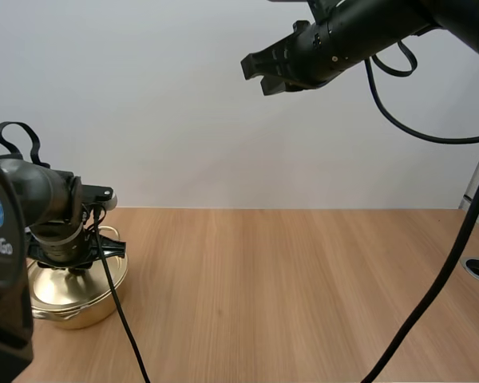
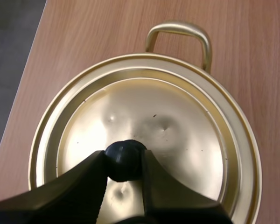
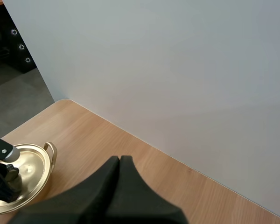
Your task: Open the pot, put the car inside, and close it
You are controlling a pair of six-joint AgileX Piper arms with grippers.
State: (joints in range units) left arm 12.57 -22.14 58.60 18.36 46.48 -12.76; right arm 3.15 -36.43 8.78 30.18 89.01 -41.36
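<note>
Left end effector pinches lid knob — right end effector closed.

A light wooden table stands directly against a plain white wall. Past the table's edge lies a dark grey floor. Lighting is even and soft.

Shiny gold metal pot lid with small dents; smooth, dull black knob; matt wood-grain table, finely streaked.
</note>
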